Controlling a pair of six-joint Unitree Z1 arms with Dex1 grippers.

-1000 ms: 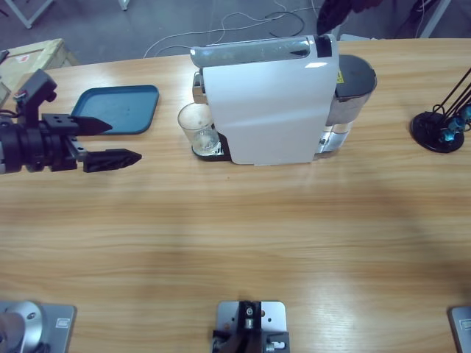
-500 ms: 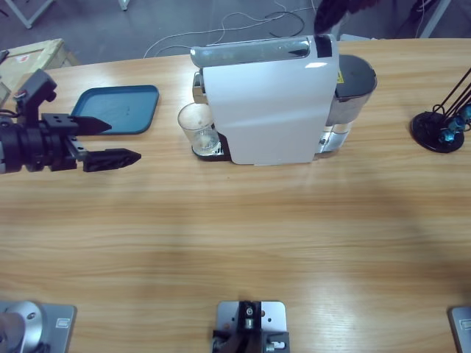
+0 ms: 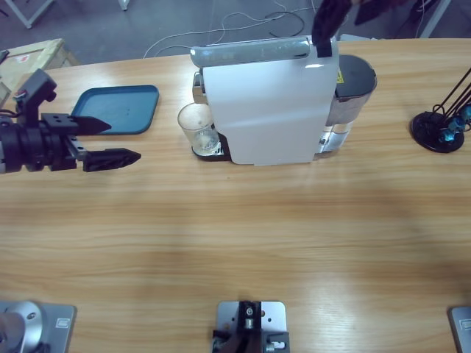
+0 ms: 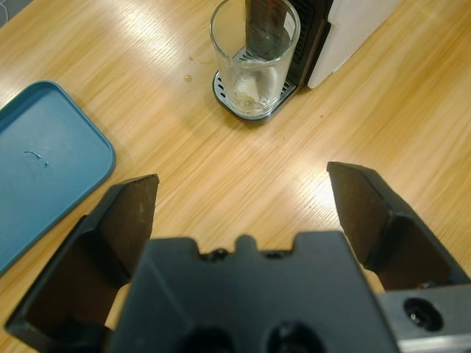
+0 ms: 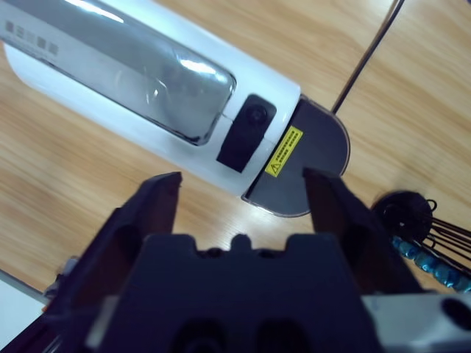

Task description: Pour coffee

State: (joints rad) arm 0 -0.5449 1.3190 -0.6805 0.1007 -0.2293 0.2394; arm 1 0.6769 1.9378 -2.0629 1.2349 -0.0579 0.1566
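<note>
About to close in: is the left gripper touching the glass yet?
Apart. In the left wrist view, bare table lies between the open left gripper and the glass; the high view shows the same gap.

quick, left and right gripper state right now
Left gripper: open, holding nothing, short of the glass.
Right gripper: open, holding nothing, above the coffee machine.

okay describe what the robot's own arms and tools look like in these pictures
The left tool has two black, wedge-shaped jaws tapering to points on a blocky black body, with a small black bracket on top. The right tool looks the same up close: black jaws, black body with round screw holes and a silver-grey edge.
</note>
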